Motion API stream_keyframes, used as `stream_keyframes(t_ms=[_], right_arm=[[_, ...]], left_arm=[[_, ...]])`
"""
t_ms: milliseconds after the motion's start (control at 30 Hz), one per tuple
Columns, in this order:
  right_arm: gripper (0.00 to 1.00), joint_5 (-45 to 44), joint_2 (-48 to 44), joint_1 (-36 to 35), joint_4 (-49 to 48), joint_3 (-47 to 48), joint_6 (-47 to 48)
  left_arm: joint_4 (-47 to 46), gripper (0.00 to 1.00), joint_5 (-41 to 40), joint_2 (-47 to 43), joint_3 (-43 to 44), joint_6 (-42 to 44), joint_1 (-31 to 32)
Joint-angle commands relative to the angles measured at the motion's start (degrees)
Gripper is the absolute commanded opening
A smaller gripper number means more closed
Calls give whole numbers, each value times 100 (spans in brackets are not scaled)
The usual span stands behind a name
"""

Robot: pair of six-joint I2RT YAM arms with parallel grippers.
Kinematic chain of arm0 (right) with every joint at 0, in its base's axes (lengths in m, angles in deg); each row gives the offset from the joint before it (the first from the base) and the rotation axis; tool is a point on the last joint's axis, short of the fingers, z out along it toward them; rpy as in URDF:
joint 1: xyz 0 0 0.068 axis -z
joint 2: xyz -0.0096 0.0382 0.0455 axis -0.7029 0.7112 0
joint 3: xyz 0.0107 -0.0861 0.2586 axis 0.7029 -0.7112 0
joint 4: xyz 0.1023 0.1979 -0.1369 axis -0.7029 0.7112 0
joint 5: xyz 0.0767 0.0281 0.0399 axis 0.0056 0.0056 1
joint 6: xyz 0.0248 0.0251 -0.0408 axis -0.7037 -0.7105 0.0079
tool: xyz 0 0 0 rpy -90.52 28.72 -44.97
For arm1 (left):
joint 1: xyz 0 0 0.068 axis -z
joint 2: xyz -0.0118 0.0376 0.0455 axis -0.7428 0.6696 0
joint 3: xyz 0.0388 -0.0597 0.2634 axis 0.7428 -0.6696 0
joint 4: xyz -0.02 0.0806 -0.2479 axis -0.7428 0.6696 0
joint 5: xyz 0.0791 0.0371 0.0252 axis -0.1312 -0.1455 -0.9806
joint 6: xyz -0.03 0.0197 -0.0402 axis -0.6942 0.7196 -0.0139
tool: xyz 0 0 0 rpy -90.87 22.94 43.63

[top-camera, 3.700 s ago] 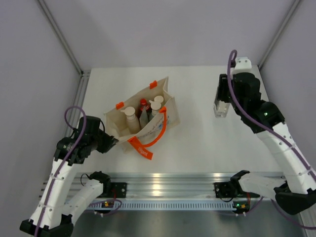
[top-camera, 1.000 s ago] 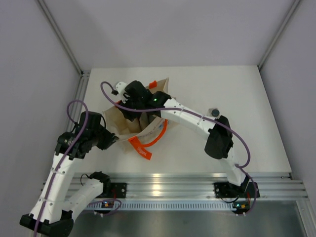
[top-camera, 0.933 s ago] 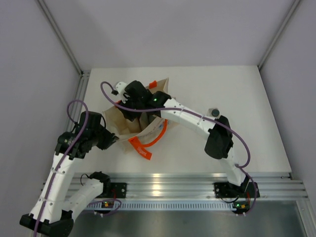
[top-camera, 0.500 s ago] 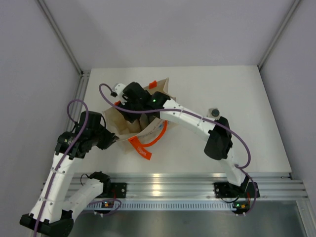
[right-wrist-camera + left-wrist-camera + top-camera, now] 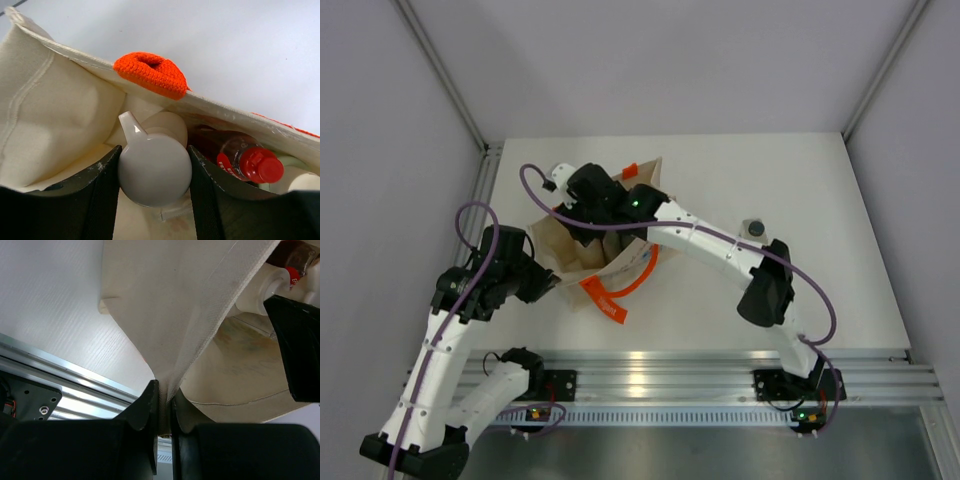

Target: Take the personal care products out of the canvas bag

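The beige canvas bag with bright orange strap handles (image 5: 563, 255) stands open on the left half of the white table (image 5: 740, 170), its mouth facing up and one orange handle (image 5: 620, 285) drooping over the printed front towards the near edge. The left gripper (image 5: 162, 395) is closed tight on the bag's near-left corner: in the left wrist view its two black fingers (image 5: 150, 405) pinch a fold of the canvas with no gap showing between them. The right arm reaches across the table from the right, and the right gripper (image 5: 154, 155) is down inside the mouth of the bag, under the rim that carries an orange woven tab (image 5: 150, 74). Its dark fingers (image 5: 107, 200) press against both sides of the round cap of a white pump-top bottle (image 5: 155, 172), so it is gripping that bottle, which sits among the others in the bag. Just to the right of it lies a clear bottle with a red screw cap (image 5: 262, 165), tilted against the canvas wall, and the edge of another pale cap (image 5: 300, 182) shows at the frame's right edge. Outside the bag, a small grey bottle with a dark top (image 5: 753, 228) stands upright on the table, well to the right of the bag and just beside the right arm's elbow.
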Motion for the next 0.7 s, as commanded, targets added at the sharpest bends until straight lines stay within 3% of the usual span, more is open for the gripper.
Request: stream_keyframes(t_ms=[0, 667], right_arm=[[0, -216, -1022, -209, -464, 639, -82], [0, -734, -2348, -341, -236, 1193, -468]], left_arm=[[-252, 0, -285, -71, 159, -86, -51], [-270, 0, -223, -80, 19, -209, -51]])
